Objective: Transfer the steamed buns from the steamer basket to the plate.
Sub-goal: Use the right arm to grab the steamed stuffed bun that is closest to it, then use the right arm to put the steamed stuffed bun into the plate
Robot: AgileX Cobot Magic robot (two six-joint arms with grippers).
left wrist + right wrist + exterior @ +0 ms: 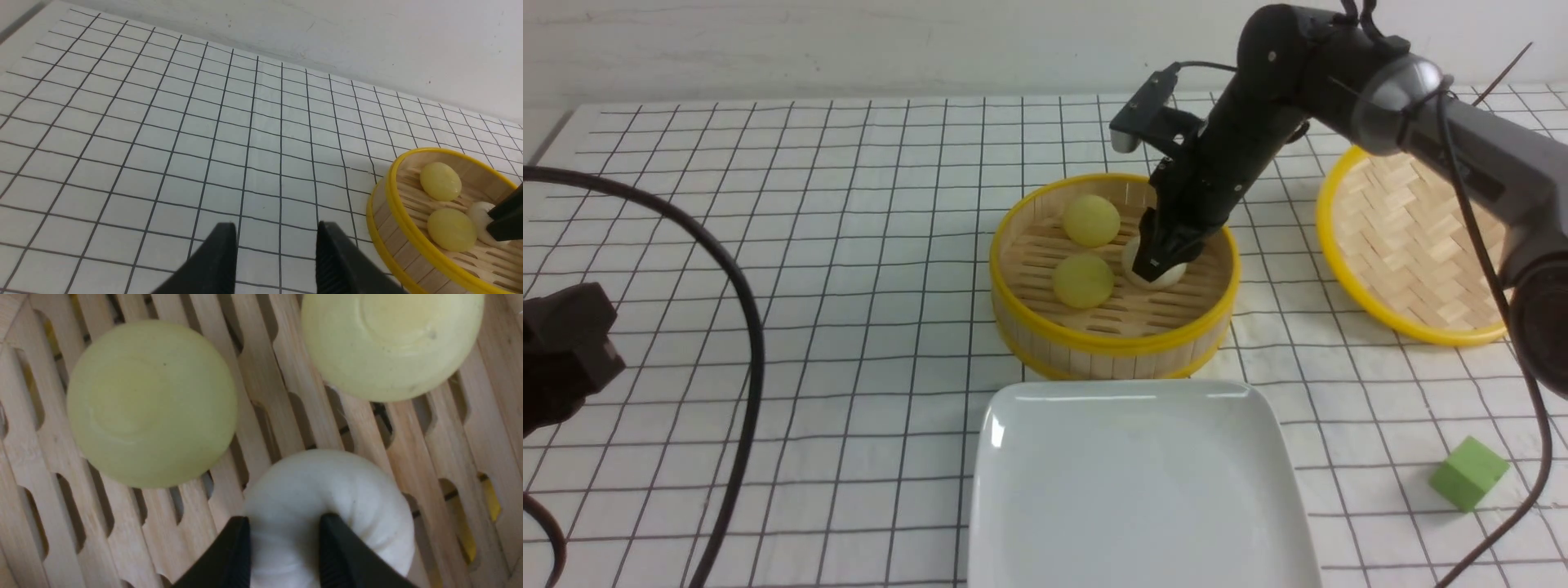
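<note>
Front view: right pincer (1162, 265) nips the pale bun (327, 486) inside the steamer basket (1013, 302)

Far left, the left pincer (276, 245) hangs over the bare table (849, 245), jaws parted, holding nothing. At centre sits the steamer basket with all three steamed buns (1083, 280) inside. The plate (1135, 490) just in front of it has nothing on it. The right pincer reaches down into the basket's right side and is closed partway onto the pale bun. Its tips press a dimple into the top while the bun rests on the slats. That dent suggests the bun is soft and light, so I'd judge a gentle pinch across the dome safest. The smooth skin may slip. Farther right lie a woven lid (1405, 245) and a green cube (1467, 474).
</note>
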